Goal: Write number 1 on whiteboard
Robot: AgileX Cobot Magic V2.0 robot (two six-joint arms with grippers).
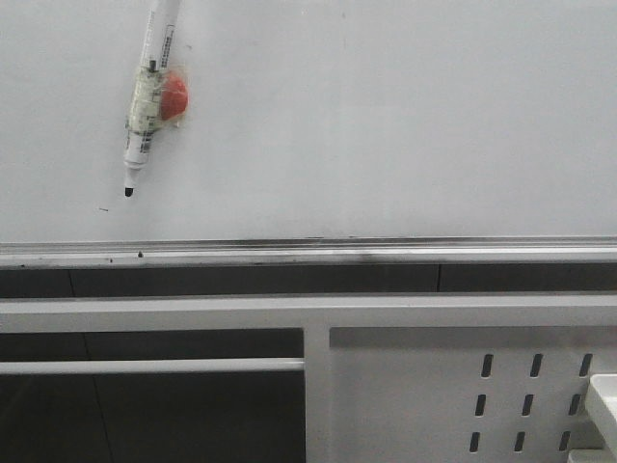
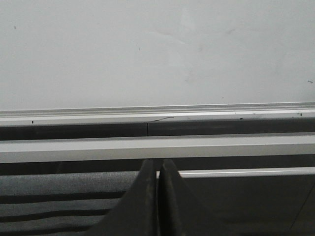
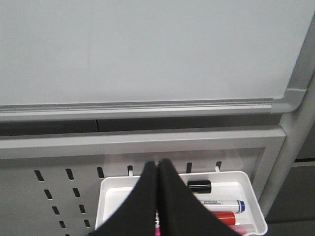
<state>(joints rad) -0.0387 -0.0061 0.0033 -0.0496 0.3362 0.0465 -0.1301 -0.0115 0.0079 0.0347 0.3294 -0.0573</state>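
Observation:
The whiteboard (image 1: 386, 116) fills the upper front view, with its silver ledge (image 1: 308, 249) below it. No number 1 stroke shows on it, only tiny dark specks. A white marker (image 1: 145, 106) with a black tip pointing down lies against the board at the upper left. It is wrapped in tape with a red lump (image 1: 174, 96) on its side, and its top is cut off by the frame. The board also shows in the left wrist view (image 2: 157, 54) and the right wrist view (image 3: 147, 49). My left gripper (image 2: 157, 169) is shut and empty below the ledge. My right gripper (image 3: 158, 164) is shut and empty over a tray.
A white perforated metal frame (image 1: 453, 386) runs below the board. A white tray (image 3: 248, 183) hangs on it and holds a black cap (image 3: 199, 186), a blue-capped marker (image 3: 221, 203) and a red marker (image 3: 224, 217). The board's rounded right corner (image 3: 295, 98) shows in the right wrist view.

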